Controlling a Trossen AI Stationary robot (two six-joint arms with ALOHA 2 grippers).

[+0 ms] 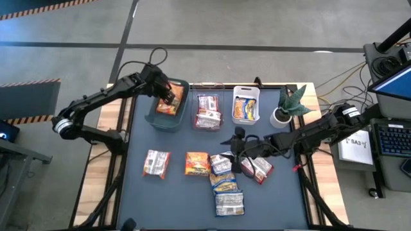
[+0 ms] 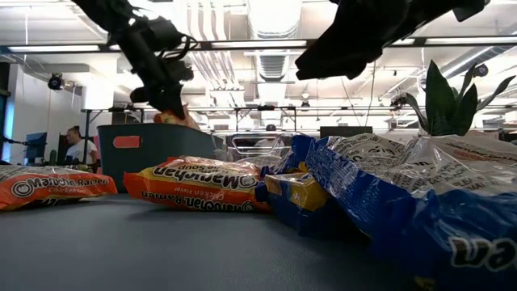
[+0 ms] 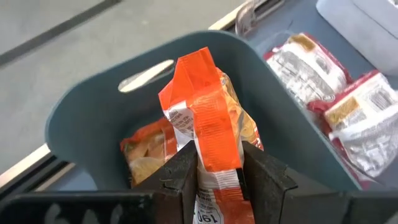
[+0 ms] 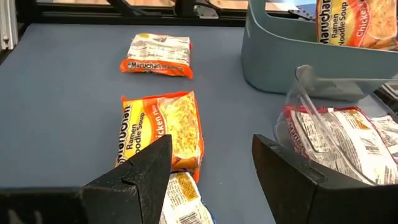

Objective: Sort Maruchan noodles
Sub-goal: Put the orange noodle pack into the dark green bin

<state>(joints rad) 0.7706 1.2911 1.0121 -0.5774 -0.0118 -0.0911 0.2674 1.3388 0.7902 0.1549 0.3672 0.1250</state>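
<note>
Orange noodle packet (image 3: 208,124) sits clamped in left pincer (image 3: 217,177) above teal bin (image 3: 81,118).

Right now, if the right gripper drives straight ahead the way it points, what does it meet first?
Likely the orange packet lying face up just beyond the open right gripper, though depth is unclear. The second orange packet lies beyond it. The teal bin sits off to the side.

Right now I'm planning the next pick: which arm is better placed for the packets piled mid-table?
Right. The right gripper hovers open beside the pile, while the left gripper holds an orange packet over the teal bin.
</note>
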